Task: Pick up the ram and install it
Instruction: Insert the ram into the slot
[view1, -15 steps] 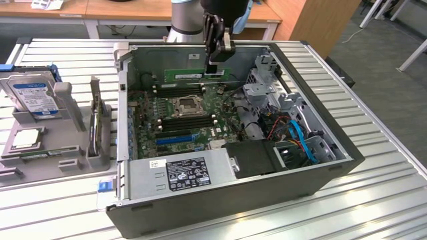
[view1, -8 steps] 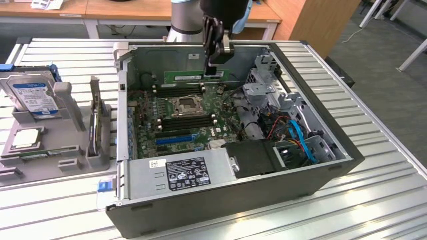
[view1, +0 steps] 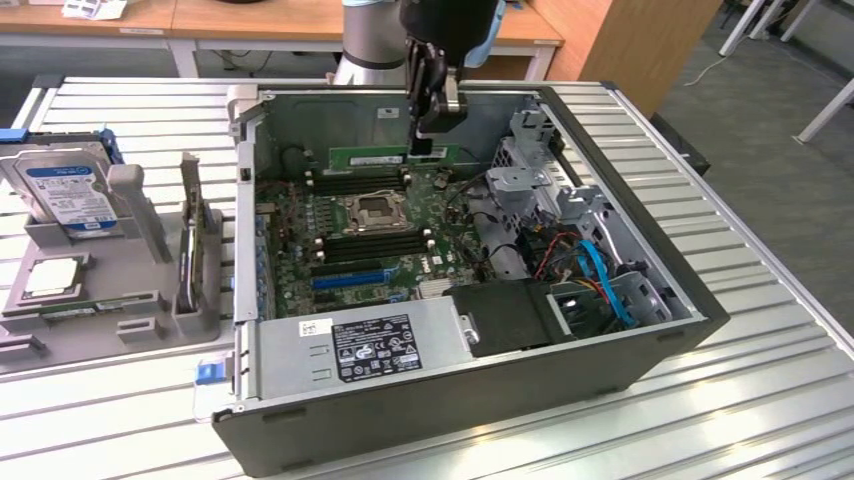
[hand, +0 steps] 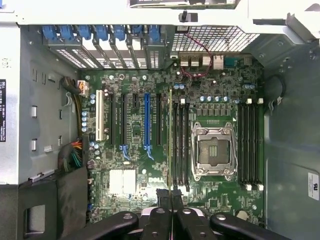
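The ram (view1: 387, 157) is a narrow green stick with a white label, held level above the motherboard (view1: 296, 230) inside the open computer case. My gripper (view1: 430, 142) reaches down from above and is shut on the stick's end nearer the exterior view's right. In the wrist view the ram (hand: 170, 140) appears edge-on as a thin line running away from my gripper (hand: 171, 198). It lies over the bank of black memory slots (hand: 181, 145) beside the empty processor socket (hand: 214, 150). A gap separates the stick from the slots below it.
The case walls (view1: 641, 350) ring the board. A power supply (view1: 360, 345) and a black shroud (view1: 514, 315) fill the near end, with a drive cage and cables (view1: 594, 275) toward the exterior view's right. Outside, a grey tray (view1: 147, 330) holds a hard drive (view1: 67, 195) and a processor chip (view1: 54, 275).
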